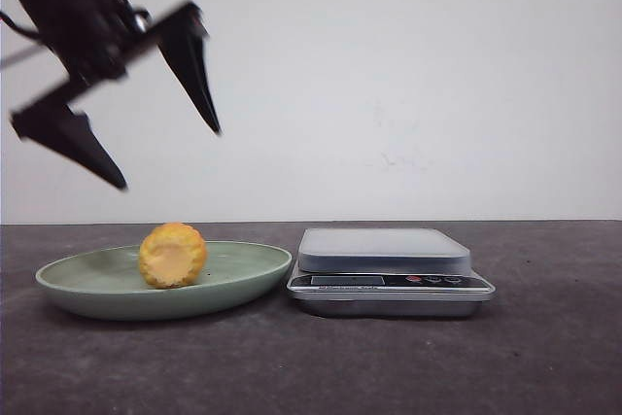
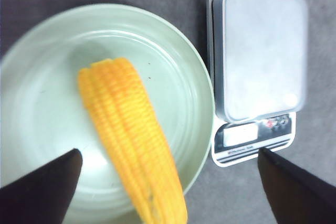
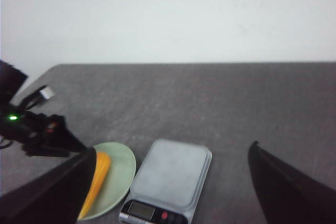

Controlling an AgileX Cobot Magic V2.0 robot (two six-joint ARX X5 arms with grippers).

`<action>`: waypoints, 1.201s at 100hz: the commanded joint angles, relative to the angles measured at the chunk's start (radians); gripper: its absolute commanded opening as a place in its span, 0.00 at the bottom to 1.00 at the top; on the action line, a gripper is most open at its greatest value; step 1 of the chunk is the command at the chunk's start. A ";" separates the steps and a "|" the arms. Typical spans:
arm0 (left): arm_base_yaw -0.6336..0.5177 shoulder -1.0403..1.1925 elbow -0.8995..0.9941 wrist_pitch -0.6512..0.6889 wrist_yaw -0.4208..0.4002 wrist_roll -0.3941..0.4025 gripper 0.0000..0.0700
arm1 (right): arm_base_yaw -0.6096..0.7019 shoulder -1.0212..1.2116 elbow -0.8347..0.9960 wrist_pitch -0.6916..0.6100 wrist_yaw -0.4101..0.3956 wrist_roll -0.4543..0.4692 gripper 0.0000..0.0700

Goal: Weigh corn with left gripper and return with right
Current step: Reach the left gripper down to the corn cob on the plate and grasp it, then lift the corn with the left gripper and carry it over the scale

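Corn (image 1: 172,256) lying on its side in a pale green plate (image 1: 87,284), which sits on the dark table (image 1: 544,357) just left of a digital scale (image 1: 384,252). From the front only the cob's pale cut end shows, so its long axis runs roughly front to back, away from the robot; the left wrist view shows the same cob (image 2: 131,135) as a long ridged length set slightly oblique across the dish. Left gripper (image 1: 160,143) hangs above the plate, well clear of the corn, fingers spread wide and holding nothing. Its opening appears to run across the cob's length, so a descent should straddle the narrow girth. Right gripper (image 3: 173,192) is also wide open and empty, looking down on scale and plate from farther off. The left arm is plainly the nearer; the scale platform is bare, weighing not yet begun
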 commanded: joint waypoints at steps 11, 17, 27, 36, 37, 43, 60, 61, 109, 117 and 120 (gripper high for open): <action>-0.056 0.114 0.014 0.032 -0.034 -0.003 1.00 | -0.001 0.006 0.010 -0.017 0.004 0.024 0.84; -0.072 0.138 0.014 0.038 -0.071 0.000 1.00 | -0.001 0.006 0.010 -0.028 0.004 0.024 0.84; -0.091 0.165 0.014 0.043 -0.146 -0.001 1.00 | -0.001 0.006 0.010 -0.058 0.004 0.027 0.84; -0.100 0.181 0.014 0.058 -0.190 -0.003 1.00 | -0.001 0.006 0.010 -0.092 0.007 0.029 0.84; -0.100 0.182 0.014 0.061 -0.193 -0.004 1.00 | -0.001 0.006 0.010 -0.095 0.009 0.029 0.84; -0.103 0.192 0.014 0.070 -0.201 -0.004 0.97 | -0.001 0.005 0.010 -0.121 0.035 0.032 0.84; -0.108 0.227 0.014 0.050 -0.198 -0.004 0.64 | -0.001 0.005 0.010 -0.197 0.106 0.040 0.84; -0.109 0.229 0.014 0.048 -0.197 -0.004 0.63 | -0.001 0.005 0.010 -0.200 0.108 0.040 0.84; -0.124 0.120 0.089 0.084 -0.140 0.006 0.02 | -0.001 0.005 0.010 -0.214 0.136 0.055 0.84; -0.128 0.088 0.144 0.130 -0.140 -0.066 0.02 | -0.001 0.005 0.010 -0.214 0.136 0.055 0.84; -0.133 0.078 0.169 0.148 -0.140 -0.088 0.02 | -0.001 0.005 0.010 -0.214 0.136 0.055 0.84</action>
